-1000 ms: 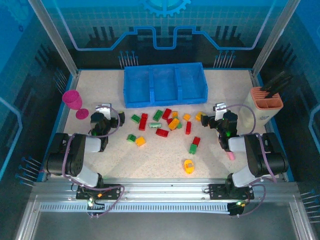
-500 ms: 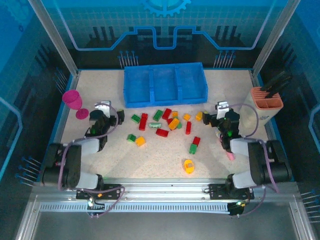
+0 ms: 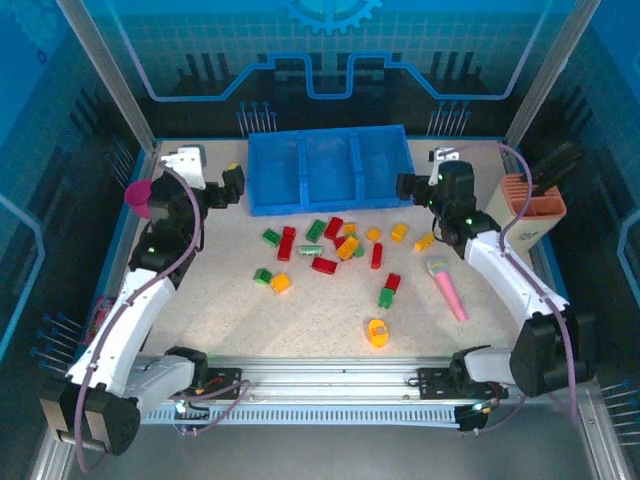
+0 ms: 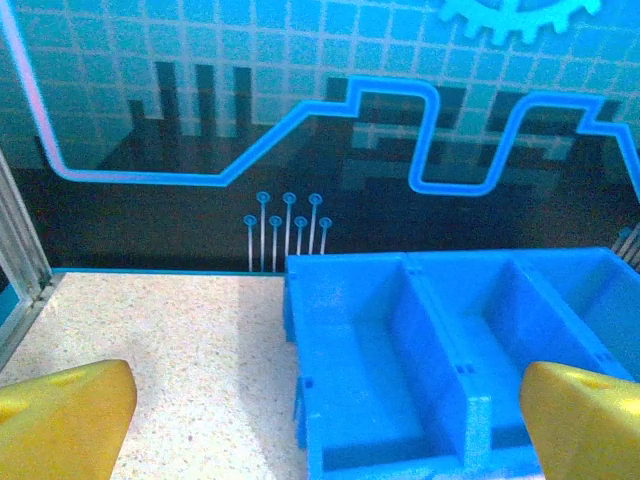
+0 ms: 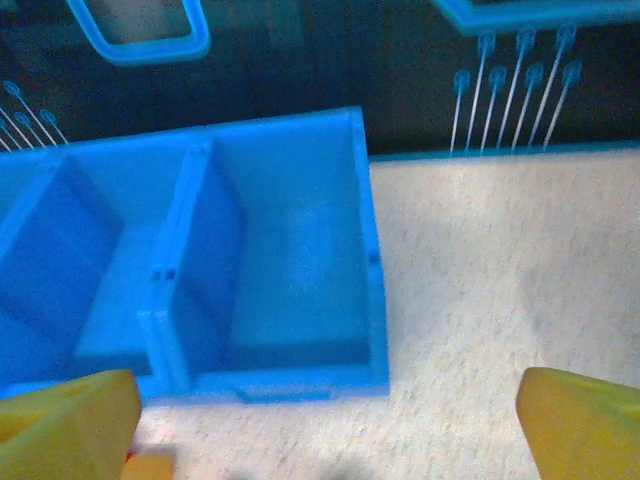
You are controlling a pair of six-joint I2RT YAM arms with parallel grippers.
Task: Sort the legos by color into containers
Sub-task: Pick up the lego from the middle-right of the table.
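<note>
Yellow fingertips [image 4: 62, 418] of the left gripper [image 4: 322, 418] are cut off by the lower corners of its wrist view. They stand wide apart, with nothing between them and nothing touched. The right gripper [image 5: 325, 422] reads the same: yellow fingertips [image 5: 585, 425] clipped at the frame corners, jaws spread wide, empty.

From above, the left gripper [image 3: 225, 188] hovers just beside the left end of the blue tray [image 3: 330, 202] and the right gripper [image 3: 410, 186] just beside its right end. Both point toward the far wall.

The tray's long axis runs left to right along the far side of the table, with its three containers side by side.
- Left wrist view: tray [image 4: 470, 400], right compartment cut off.
- Right wrist view: tray [image 5: 372, 300], left compartment cut off. An orange-red scrap at the bottom edge is too clipped to identify.

The legos [image 3: 330, 245] lie scattered on the table [image 3: 300, 320], near the tray on its near side, in red, green and yellow-orange. The stud detail is too small to make out.

A pink stick [image 3: 447, 288] lies to their right. A magenta cup [image 3: 138, 197] is partly hidden behind the left arm.
</note>
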